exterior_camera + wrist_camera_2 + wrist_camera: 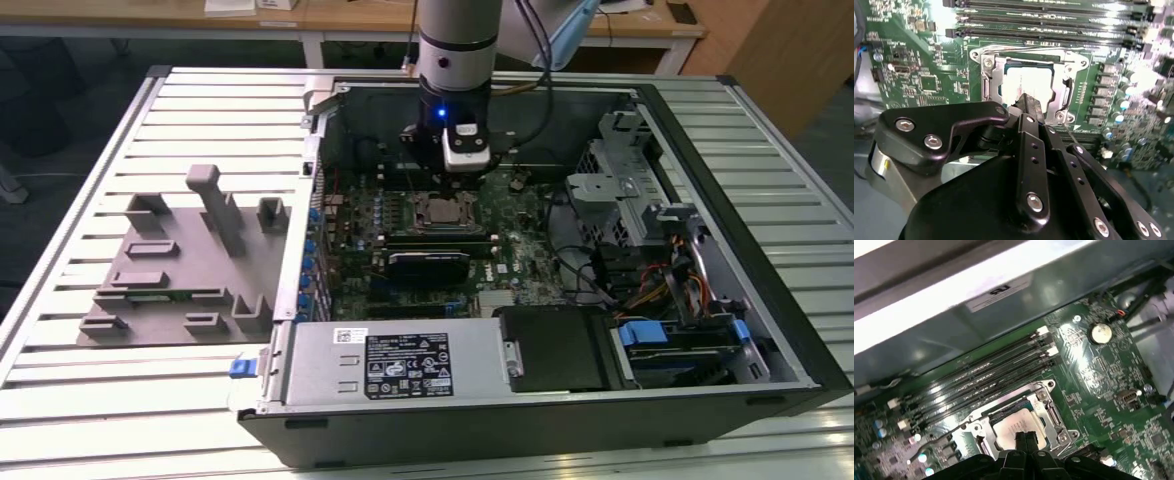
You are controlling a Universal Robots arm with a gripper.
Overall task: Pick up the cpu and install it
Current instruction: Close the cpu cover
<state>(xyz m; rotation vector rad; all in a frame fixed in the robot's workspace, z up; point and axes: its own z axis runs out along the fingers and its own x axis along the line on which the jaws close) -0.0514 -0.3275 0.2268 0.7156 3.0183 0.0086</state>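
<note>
"Gripper (1025, 436) first: were its jaws apart?"

"No, closed tip to tip, seemingly holding nothing. The cpu (1010, 426) lay flat in the motherboard socket (1051, 412), directly beneath those tips."

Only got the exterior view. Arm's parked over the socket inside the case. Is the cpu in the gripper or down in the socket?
Observer: In the first wrist view the cpu lies flat inside the socket frame, silver top up.
Operator: Gripper state?
Observer: The gripper is shut, with its fingers pressed together and nothing between them.
Operator: Touching the chip?
Observer: The second wrist view puts the tips right over the cpu, but I cannot tell whether they touch it.
</note>
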